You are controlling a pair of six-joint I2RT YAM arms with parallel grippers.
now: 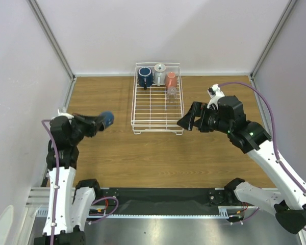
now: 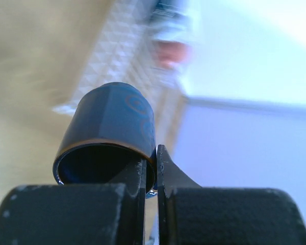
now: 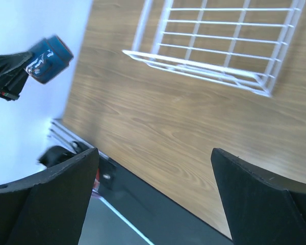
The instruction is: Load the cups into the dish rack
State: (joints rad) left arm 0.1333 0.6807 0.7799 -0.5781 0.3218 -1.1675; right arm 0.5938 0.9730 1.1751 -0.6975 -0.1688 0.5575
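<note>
My left gripper (image 1: 99, 123) is shut on the rim of the small dark blue cup (image 1: 107, 119), held above the table left of the dish rack (image 1: 143, 125). In the left wrist view the cup (image 2: 112, 132) lies on its side, one finger inside the mouth, one outside. It also shows in the right wrist view (image 3: 50, 58). The navy mug (image 1: 145, 77), grey mug (image 1: 159, 74), salmon-pink cup (image 1: 171, 79) and clear tumbler (image 1: 172, 93) stand in the rack's far end. My right gripper (image 1: 188, 120) is open and empty by the rack's near right corner (image 3: 262, 87).
The rack's near half has bare grid floor (image 1: 155, 112). Wood table (image 1: 168, 153) runs between the arms. White walls close the left, back and right sides. A black mat (image 1: 163, 196) lies along the near edge.
</note>
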